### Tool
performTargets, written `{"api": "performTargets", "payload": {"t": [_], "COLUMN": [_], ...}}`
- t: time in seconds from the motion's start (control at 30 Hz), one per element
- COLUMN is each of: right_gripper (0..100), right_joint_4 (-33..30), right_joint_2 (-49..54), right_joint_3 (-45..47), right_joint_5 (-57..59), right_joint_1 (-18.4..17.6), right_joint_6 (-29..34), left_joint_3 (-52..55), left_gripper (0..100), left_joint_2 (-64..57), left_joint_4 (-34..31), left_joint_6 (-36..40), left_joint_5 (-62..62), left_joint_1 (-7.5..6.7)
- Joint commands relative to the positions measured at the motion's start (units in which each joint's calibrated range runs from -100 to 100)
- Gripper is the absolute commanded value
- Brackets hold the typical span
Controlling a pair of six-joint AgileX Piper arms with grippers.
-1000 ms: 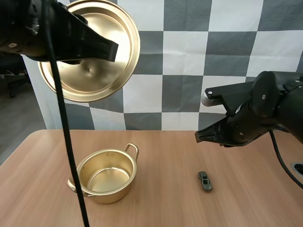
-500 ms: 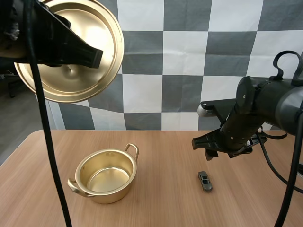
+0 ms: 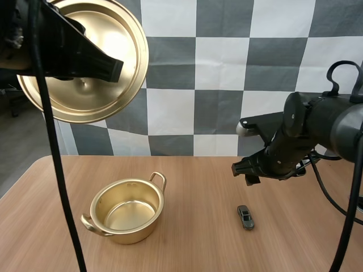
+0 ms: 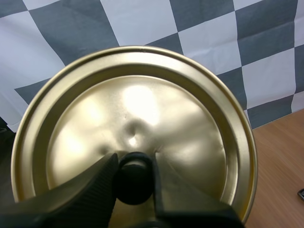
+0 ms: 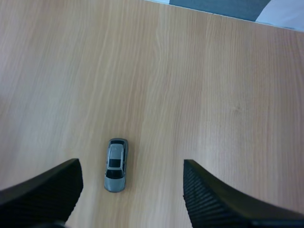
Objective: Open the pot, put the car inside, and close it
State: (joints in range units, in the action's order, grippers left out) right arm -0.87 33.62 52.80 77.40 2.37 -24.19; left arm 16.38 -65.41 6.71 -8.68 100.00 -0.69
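Car [image 5: 116,165] lies below the parted right jaws.

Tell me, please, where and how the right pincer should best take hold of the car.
Probably across its two long sides, at mid-body, coming straight down from above. The car stands on its wheels on the table, low and narrow, and the right pincer is open with a finger off each flank. It sits nearer one finger, so centre first.

Left claw [image 3: 111,67] holds lid [image 3: 116,31] high, pot [image 3: 134,231] open.
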Motion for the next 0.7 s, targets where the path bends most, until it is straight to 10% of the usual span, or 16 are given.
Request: {"api": "performTargets", "payload": {"t": [0.0,0.67], "right_gripper": [100,100], "right_joint_4": [3.45,6.68], "right_joint_2": [-0.42,-16.15], "right_joint_3": [0.22,0.33], "right_joint_5": [0.92,0.88], "right_joint_1": [0.01,0.01], "right_joint_6": [-3.47,-6.07], "left_joint_3": [0.07,0.07], "left_gripper": [0,0], "left_joint_2": [-0.07,-0.07], "left_joint_4": [-0.1,-0.1], "left_joint_6": [-0.02,-0.02], "left_joint_5": [0.0,0.0], "left_joint_1": [-0.02,-0.02]}}
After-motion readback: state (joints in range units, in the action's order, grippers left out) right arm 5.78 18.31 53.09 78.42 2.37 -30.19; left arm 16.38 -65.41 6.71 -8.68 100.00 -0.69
